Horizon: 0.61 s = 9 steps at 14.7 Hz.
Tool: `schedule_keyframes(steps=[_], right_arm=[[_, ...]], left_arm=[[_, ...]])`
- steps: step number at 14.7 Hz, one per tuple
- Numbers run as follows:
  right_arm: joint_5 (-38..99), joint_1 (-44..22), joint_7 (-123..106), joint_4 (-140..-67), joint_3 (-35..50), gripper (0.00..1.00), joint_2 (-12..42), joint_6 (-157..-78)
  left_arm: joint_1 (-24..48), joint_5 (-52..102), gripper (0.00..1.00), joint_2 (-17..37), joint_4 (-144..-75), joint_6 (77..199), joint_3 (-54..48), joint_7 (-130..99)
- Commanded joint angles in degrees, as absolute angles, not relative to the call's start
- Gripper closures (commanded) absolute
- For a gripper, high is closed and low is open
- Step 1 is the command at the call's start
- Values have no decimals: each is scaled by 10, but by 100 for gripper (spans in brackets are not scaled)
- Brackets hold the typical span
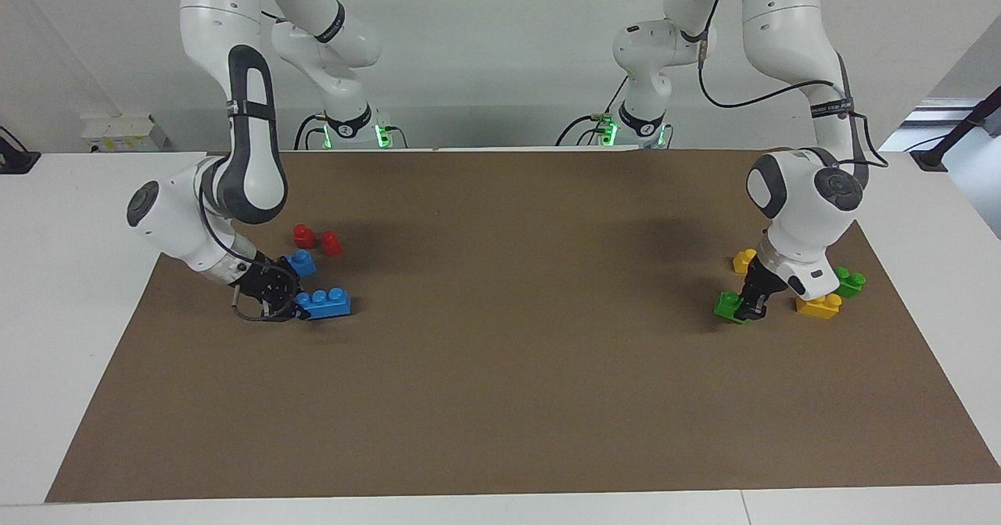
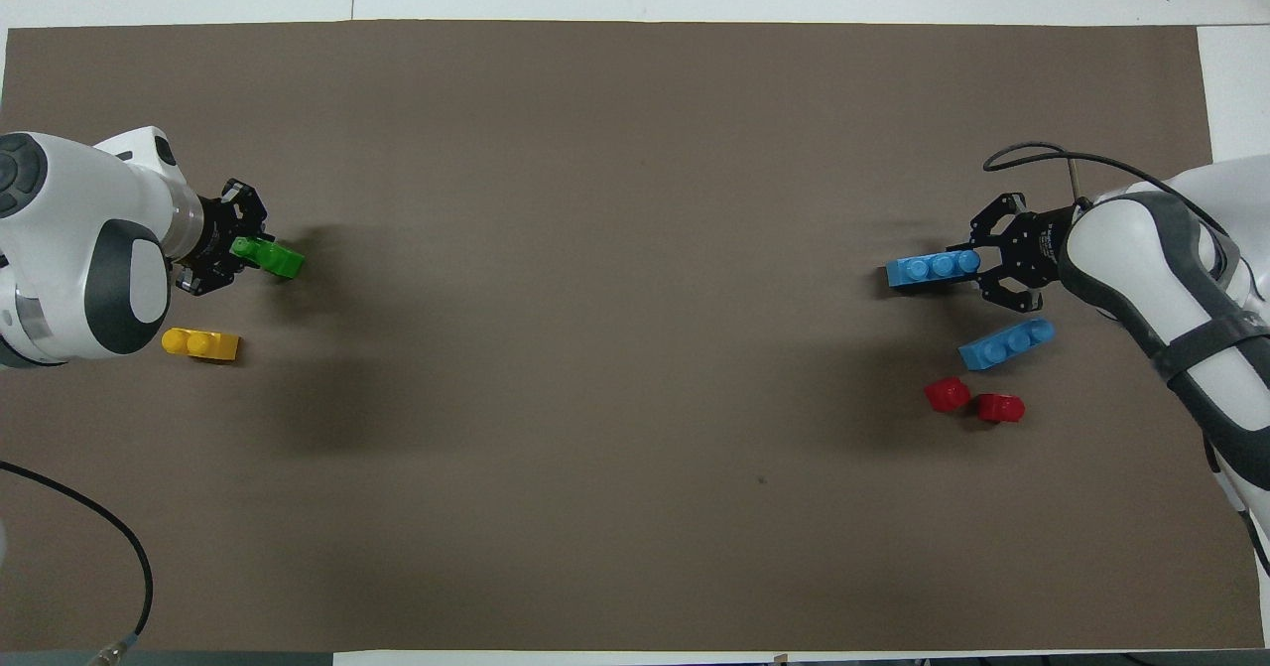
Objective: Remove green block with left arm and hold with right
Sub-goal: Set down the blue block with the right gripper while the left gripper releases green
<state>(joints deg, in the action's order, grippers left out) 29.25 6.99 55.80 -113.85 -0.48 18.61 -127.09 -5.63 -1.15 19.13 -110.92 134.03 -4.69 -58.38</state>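
1. Starting at the left of the facing view, toward the right arm's end of the table: right gripper (image 1: 297, 310) low on the brown mat (image 1: 500, 400), fingers seemingly clamped on one end of a blue three-stud brick (image 1: 327, 302). Probably pinning it flat, though no green piece sits there.
2. Just above in the frame, nearer the robots: second blue brick (image 1: 301, 263) and two red pieces (image 1: 317, 239), loose.
3. Moving to the right of the frame: left gripper (image 1: 752, 312) down at the mat, closed on the green block (image 1: 730, 306). Gripped by one end, likely so as to set it down.
4. Close by: yellow bricks (image 1: 819, 306) and a second green brick (image 1: 848, 281), untouched.
5. Writing: small marks on the arm bands, not readable; no brand seen.
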Motion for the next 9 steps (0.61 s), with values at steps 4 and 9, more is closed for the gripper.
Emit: schedule_keyframes(steps=[4,9], right_arm=[[283,76,554,-1142,3,0,177,-1269],[228,70,559,-1066,1,0,136,-1153]], left_arm=[[-69,-15,1,200,-1108,1355,-49,-500],[-87,-15,0,194,-1097,1337,-51,-467]])
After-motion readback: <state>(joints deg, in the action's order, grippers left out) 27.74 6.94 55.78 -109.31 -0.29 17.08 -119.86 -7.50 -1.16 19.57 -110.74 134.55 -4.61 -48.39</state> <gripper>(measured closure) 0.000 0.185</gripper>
